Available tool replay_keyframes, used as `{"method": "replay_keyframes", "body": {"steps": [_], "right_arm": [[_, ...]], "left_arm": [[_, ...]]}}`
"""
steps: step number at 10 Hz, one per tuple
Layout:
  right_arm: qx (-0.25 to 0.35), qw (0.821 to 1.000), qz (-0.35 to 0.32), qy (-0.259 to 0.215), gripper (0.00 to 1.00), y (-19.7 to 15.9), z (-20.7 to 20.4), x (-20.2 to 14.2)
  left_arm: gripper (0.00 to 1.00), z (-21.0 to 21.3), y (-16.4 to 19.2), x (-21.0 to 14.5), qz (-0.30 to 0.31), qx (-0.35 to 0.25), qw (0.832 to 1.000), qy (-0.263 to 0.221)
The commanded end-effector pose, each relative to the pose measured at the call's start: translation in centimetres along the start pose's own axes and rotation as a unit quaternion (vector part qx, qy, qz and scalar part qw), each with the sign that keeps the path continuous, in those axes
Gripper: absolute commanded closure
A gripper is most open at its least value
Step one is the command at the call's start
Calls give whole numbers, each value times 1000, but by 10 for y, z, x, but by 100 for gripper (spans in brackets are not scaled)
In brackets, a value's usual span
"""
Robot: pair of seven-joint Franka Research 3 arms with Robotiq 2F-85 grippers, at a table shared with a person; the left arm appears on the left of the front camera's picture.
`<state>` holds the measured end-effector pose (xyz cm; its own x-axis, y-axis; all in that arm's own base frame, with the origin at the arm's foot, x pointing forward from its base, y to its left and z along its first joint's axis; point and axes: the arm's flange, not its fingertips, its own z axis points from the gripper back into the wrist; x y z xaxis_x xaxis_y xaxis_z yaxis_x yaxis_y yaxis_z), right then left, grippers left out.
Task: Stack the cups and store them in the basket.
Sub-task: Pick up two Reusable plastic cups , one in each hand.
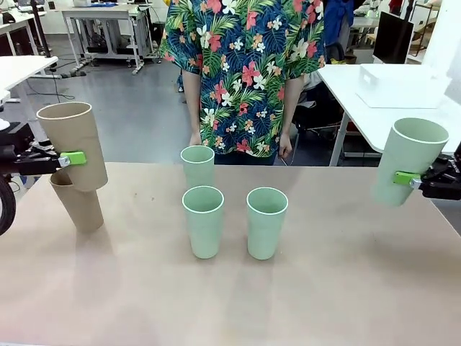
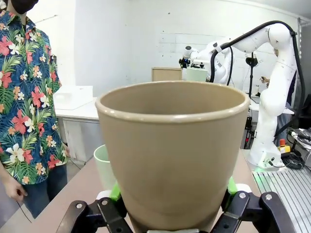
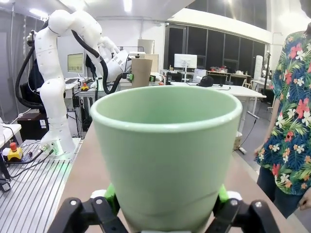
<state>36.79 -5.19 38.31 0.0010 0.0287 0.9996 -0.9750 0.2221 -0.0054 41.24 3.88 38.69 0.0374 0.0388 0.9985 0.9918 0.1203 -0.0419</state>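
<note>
Left end effector [image 1: 72, 156]: closed on the held tan cup [image 1: 72, 137], which is tilted, its base at the mouth of the standing tan cup [image 1: 78, 207]; whether it is already inside cannot be told.
Left risk: with that tilt, the rim may be caught and the standing tan cup toppled on the worktop [image 1: 230, 303].
Middle: three mint cups [image 1: 203, 220] stand upright and apart; they could be knocked by a low sweep.
Right end effector [image 1: 408, 177]: clamped on the held mint cup [image 1: 409, 155], which is raised and leaning; gripped low, it may slip.
Basket [image 1: 400, 92]: probably the white bin on the far side table; a long carry, so a drop is risked.
</note>
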Motion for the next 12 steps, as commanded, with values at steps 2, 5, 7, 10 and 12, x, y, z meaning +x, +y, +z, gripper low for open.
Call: {"method": "replay_keyframes", "body": {"steps": [2, 5, 7, 10, 12], "right_arm": [[7, 1000, 10, 13, 15, 21, -18, 6], [14, 1000, 1, 23, 15, 23, -32, 2], [13, 1000, -1, 25, 15, 23, -37, 3], [25, 999, 3, 23, 15, 0, -28, 0], [25, 999, 3, 23, 15, 0, -28, 0]], "left_arm": [[15, -4, -6, -2, -6, 1, 1000, 7], [15, -4, -5, -4, -1, -1, 1000, 6], [15, -4, -5, -5, 3, -4, 1000, 7], [15, -2, -1, -5, 5, 1, 1000, 3], [15, -2, -1, -5, 5, 1, 1000, 3]]}}
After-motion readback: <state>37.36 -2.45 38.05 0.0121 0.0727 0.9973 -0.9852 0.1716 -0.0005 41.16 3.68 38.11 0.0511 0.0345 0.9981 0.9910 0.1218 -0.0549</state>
